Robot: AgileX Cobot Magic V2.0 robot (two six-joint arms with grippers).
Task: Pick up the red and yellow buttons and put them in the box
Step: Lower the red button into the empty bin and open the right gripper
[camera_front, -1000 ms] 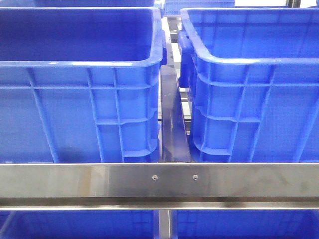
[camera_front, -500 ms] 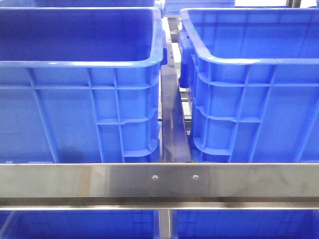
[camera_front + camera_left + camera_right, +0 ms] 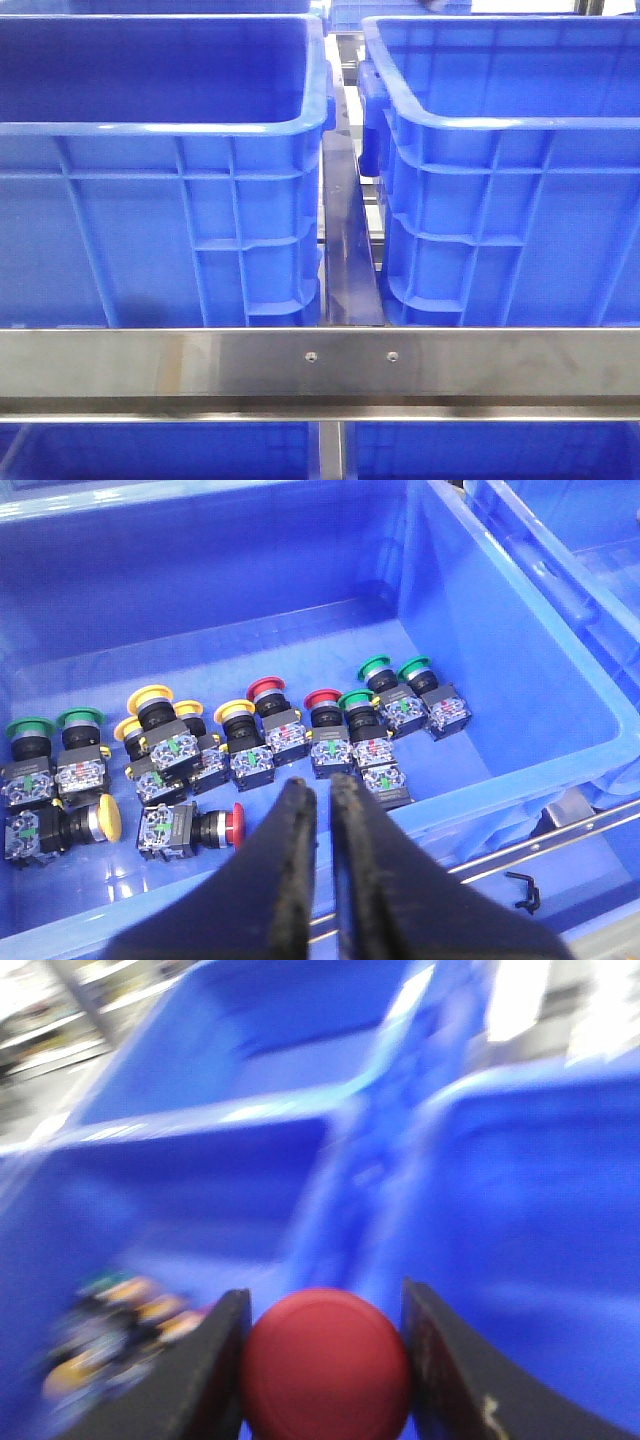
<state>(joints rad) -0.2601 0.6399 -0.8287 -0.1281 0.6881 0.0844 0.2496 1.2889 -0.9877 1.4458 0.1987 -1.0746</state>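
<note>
My right gripper (image 3: 325,1360) is shut on a red button (image 3: 325,1365), whose round cap fills the space between the fingers; this view is blurred. My left gripper (image 3: 320,783) is shut and empty, above the near wall of a blue crate (image 3: 200,570). On that crate's floor are red buttons (image 3: 266,688), yellow buttons (image 3: 150,695) and green ones (image 3: 375,665), mostly upright in a row. One red button (image 3: 238,822) and one yellow button (image 3: 108,818) lie on their sides. Neither gripper shows clearly in the front view.
The front view shows two large blue crates, left (image 3: 150,230) and right (image 3: 500,230), behind a steel rail (image 3: 320,365). In the left wrist view a second crate's rim (image 3: 545,545) lies beside the first. A small black hex key (image 3: 522,890) lies by a rail.
The crates and rail in the front view have not moved. A small dark shape now shows at the top edge above the right crate.
</note>
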